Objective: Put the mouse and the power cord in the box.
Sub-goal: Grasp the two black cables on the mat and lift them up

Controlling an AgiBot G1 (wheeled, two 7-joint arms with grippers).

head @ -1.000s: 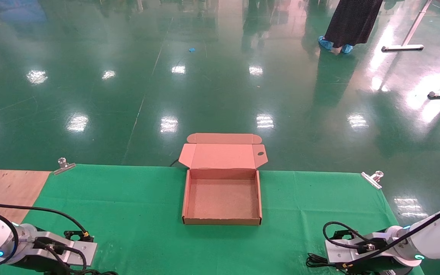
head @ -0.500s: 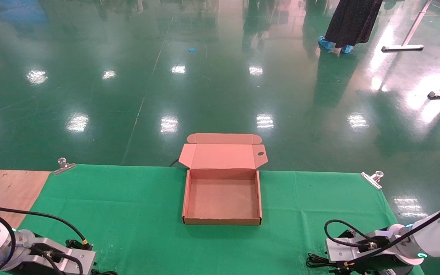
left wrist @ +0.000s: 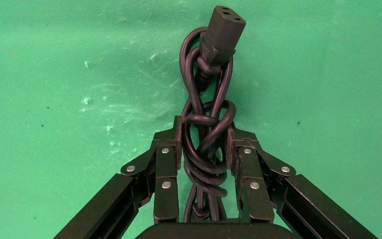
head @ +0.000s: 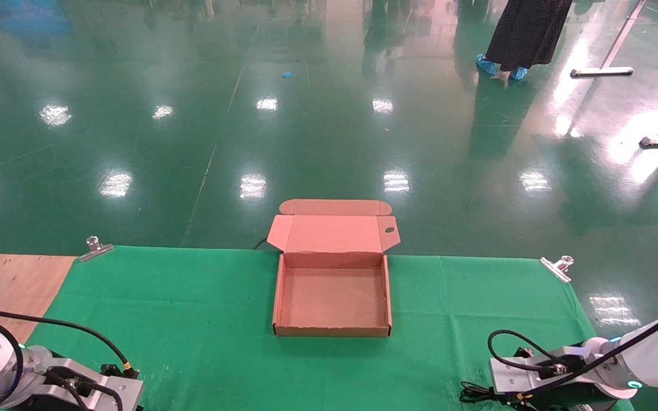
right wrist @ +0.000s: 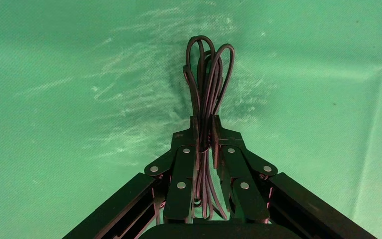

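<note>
Gripping the cord (left wrist: 206, 144), the left hand (left wrist: 205, 142) has both fingers (left wrist: 167, 167) pressed on the knotted black bundle; its blocky plug end sticks out past the fingertips, over green cloth (left wrist: 59, 89). In head view that hand sits at the near left corner of the counter (head: 15, 277), mostly cut off by the frame edge, cord not visible there.

Right hand (right wrist: 205, 132) is clamped on a thin black cable (right wrist: 206, 84), looped several times, loops poking out past the tips above the cloth. Mouse body not visible in any view, so can't tell where it is; only cable shows. In head view the right hand is at the near right corner, w/ a few cable loops (head: 473, 391) showing beside it.

Box (head: 331, 330) sits open mid-counter toward the far edge, lid flap upright behind it, nothing inside. Well apart from both hands, roughly between them.
</note>
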